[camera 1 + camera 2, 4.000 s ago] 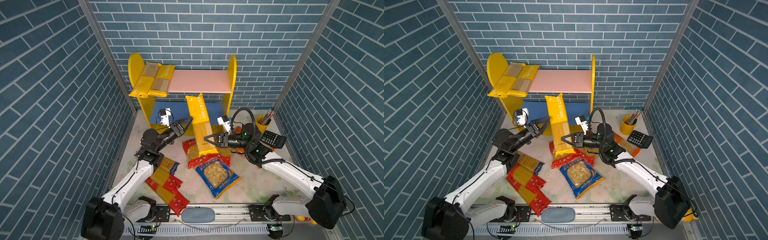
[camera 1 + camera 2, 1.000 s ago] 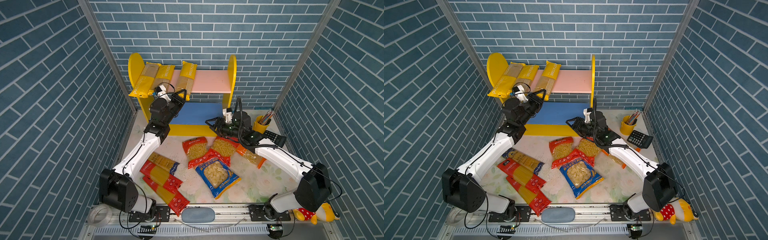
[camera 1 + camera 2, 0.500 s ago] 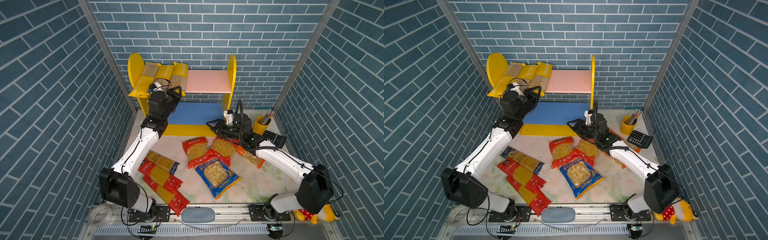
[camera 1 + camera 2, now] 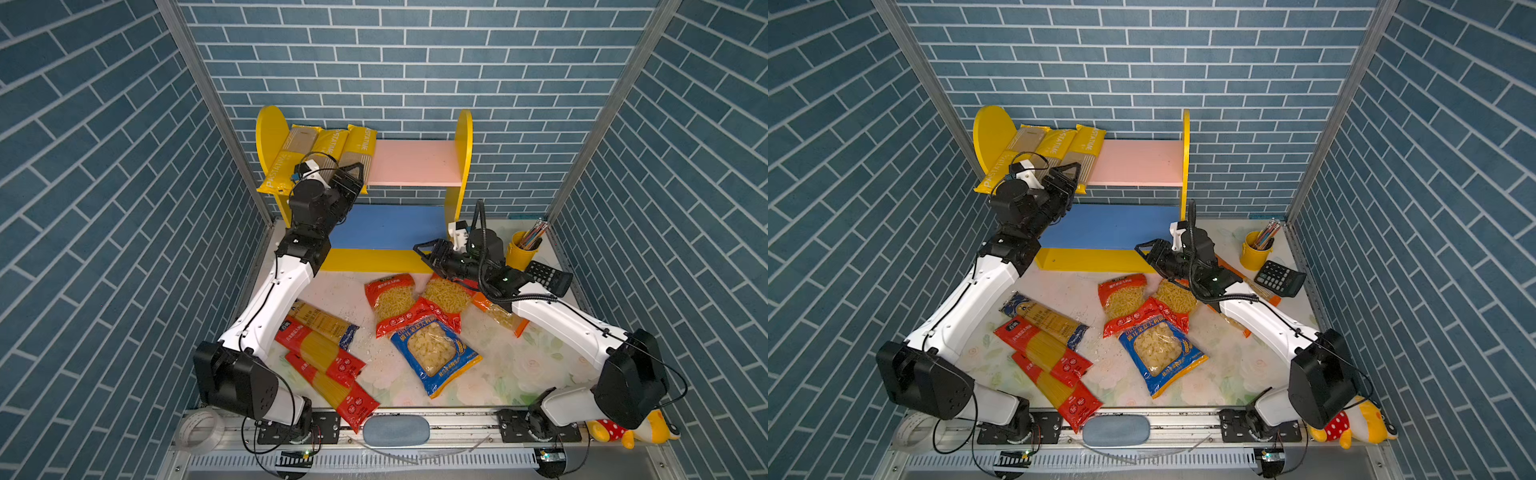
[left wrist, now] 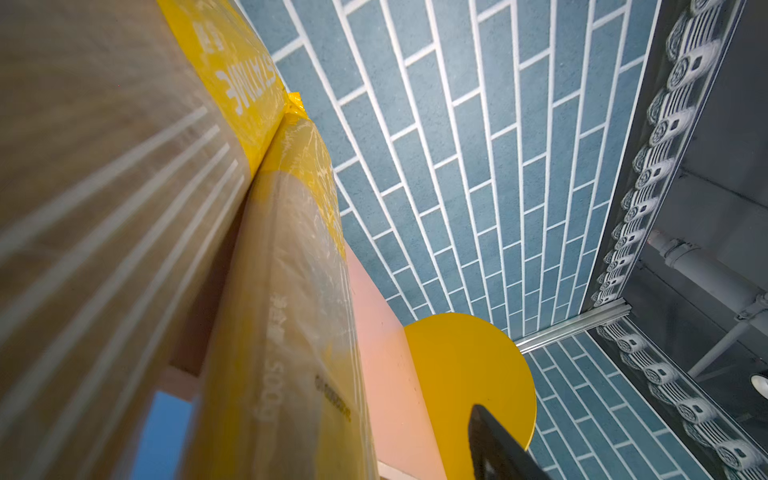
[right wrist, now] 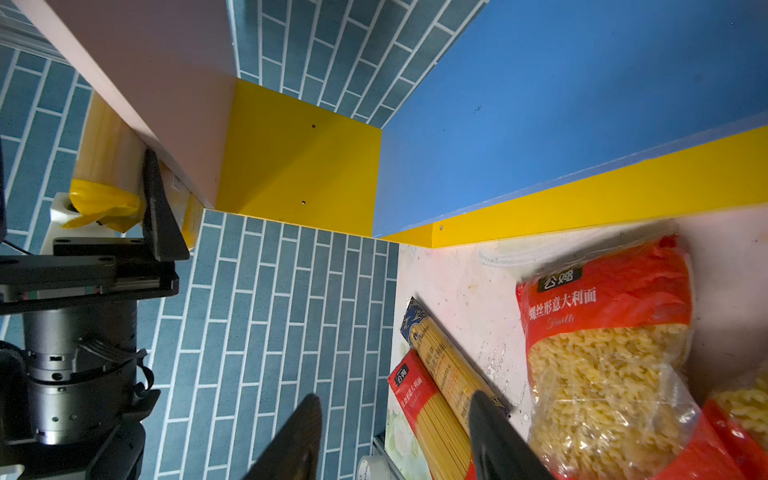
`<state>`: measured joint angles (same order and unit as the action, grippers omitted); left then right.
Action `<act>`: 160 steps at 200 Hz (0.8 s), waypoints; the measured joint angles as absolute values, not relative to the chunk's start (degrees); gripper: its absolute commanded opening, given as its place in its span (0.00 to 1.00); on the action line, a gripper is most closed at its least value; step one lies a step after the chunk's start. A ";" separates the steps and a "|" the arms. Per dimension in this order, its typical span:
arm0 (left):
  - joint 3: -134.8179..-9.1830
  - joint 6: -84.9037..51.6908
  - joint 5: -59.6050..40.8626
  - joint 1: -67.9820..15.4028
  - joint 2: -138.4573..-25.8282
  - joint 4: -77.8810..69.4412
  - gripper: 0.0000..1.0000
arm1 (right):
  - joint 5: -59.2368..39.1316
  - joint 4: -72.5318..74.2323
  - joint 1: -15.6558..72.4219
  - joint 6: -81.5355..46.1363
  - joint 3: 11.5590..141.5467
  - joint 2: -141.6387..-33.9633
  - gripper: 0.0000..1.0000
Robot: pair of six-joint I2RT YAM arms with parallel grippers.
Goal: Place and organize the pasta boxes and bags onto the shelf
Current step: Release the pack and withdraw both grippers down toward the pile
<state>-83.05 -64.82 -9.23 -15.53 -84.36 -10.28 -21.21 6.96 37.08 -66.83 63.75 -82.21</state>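
Seven packs lie on the bench [image 4: 519, 365], none yet shelved. Nearest are two red spaghetti packs [image 4: 328, 374] side by side, with a dark-blue spaghetti pack [image 4: 324, 322] just behind them. Toward the middle a blue short-pasta bag [image 4: 434, 355] touches two red short-pasta bags [image 4: 390, 303] at its far end, and an orange bag [image 4: 500, 316] lies partly under the right arm.

Beyond them the right gripper [image 4: 422, 254] hovers just in front of the shelf [image 4: 464, 145], its jaws apart with nothing between them.

Farther back, the blue lower board [image 4: 390, 226] is bare. Three yellow spaghetti packs [image 4: 328, 145] sit side by side at the left end of the pink upper board [image 4: 415, 164], their near ends hanging over its front edge. The left gripper [image 4: 356, 172] is at the overhanging end of the rightmost yellow pack [image 4: 362, 143]. In the left wrist view one finger [image 5: 498, 449] stands clear of the wrapper, so its jaws read as apart, not clamped.

The step in hand looks like letting this pack go. To do it well, the left arm should draw straight back along the pack's length with its jaws wide. A snag on the overhang could drag the pack off, or skew it against its neighbours.
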 measured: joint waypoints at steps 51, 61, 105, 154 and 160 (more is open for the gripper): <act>-78.15 -64.69 -10.85 -14.90 -80.82 -11.62 0.84 | -21.19 7.55 37.28 -66.83 63.72 -82.24 0.58; -76.88 -64.55 -11.29 -14.90 -79.57 -11.94 0.86 | -21.19 7.70 37.41 -66.83 63.72 -82.26 0.58; -71.00 -62.35 -12.97 -15.11 -72.95 -11.60 0.92 | -21.17 8.16 37.60 -66.83 63.35 -82.30 0.57; -67.81 -47.16 -6.83 -24.86 -61.54 -0.19 0.94 | -19.81 6.79 37.89 -65.04 60.71 -82.28 0.57; -67.16 -45.17 -5.69 -26.70 -59.92 1.13 0.94 | -19.49 6.26 37.95 -64.42 60.14 -82.26 0.57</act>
